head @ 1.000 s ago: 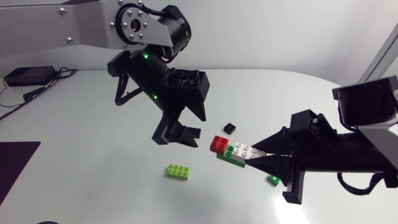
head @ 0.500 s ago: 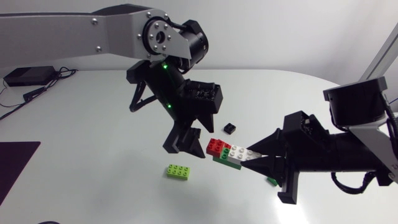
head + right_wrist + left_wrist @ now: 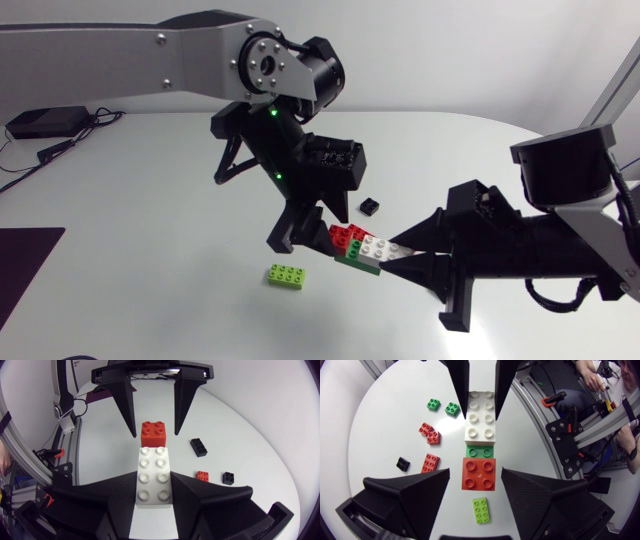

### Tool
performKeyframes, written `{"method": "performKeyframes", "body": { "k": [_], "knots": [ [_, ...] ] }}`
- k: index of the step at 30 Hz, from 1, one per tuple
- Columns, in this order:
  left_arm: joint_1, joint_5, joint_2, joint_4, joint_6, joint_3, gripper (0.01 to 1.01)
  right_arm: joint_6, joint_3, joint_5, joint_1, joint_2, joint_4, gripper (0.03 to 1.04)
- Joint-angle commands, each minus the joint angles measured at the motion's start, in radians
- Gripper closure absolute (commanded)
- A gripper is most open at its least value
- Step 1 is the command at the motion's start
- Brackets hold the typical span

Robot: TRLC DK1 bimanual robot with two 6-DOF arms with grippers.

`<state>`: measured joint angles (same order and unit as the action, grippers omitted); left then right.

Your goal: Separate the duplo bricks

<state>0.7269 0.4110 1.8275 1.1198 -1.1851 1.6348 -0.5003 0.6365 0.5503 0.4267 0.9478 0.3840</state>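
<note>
Now, brick stack: a white brick with a green brick under it and a red brick on the end away from the right arm. All three are joined in one piece held in the air well above the surface.
Right side: the right jaws are closed on the white brick, one finger pressed to each long side.
Left side: the left arm comes down from above. The left jaws are spread wide, one finger on either side of the red brick, with a gap showing on both sides.
Loose bricks: a lime brick lies on the surface just beside the stack, and a small black brick lies near it on the other side. Well apart from these, the left wrist view shows two small green bricks and a few small red bricks.
</note>
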Motion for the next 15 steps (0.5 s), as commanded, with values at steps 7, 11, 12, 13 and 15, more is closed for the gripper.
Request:
{"method": "performKeyframes", "body": {
  "k": [7, 11, 12, 13, 15],
  "knots": [
    [0.003, 0.008, 0.024, 0.021, -0.002, 0.023, 0.782, 0.036, 0.014, -0.007, 0.023, 0.02, -0.013, 0.76],
    [0.0, 0.009, 0.024, 0.028, -0.01, 0.017, 0.843, 0.04, 0.017, -0.012, 0.038, 0.028, -0.017, 0.76],
    [0.0, 0.011, 0.024, 0.029, -0.01, 0.019, 0.844, 0.04, 0.015, -0.012, 0.04, 0.028, -0.019, 0.76],
    [0.0, 0.015, 0.024, 0.029, -0.01, 0.019, 0.844, 0.04, 0.015, -0.013, 0.043, 0.028, -0.02, 0.76],
    [-0.007, 0.028, 0.024, 0.032, -0.01, 0.03, 0.844, 0.039, 0.008, -0.039, 0.061, 0.028, -0.027, 0.76]
  ]
}}
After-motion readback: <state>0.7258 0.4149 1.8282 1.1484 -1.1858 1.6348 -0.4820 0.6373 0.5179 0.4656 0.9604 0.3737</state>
